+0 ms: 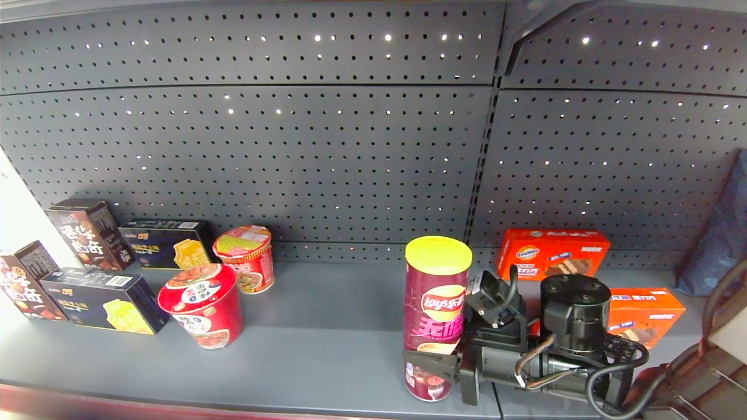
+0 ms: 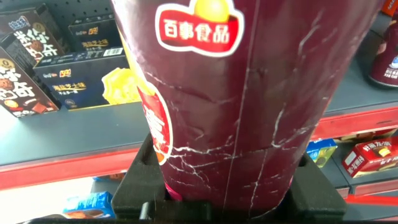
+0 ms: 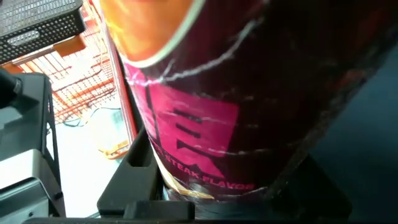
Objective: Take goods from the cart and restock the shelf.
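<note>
Chips can (image 1: 436,303), yellow lid (image 1: 438,255) on, upright on shelf (image 1: 327,344), clamped by right pincer (image 1: 435,370) | left pincer (image 2: 224,190) grips second can (image 2: 249,93)

back: dark grey pegboard (image 1: 292,163) | light: bright dots through holes | shelf (image 1: 327,338): grey, red front lip (image 1: 117,402)

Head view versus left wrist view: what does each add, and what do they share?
Head view: orange boxes, and the right gripper around a yellow-lidded can. Left wrist view: the left gripper around a maroon can, and packets on lower shelves. Both: dark boxes on the grey shelf.
</note>
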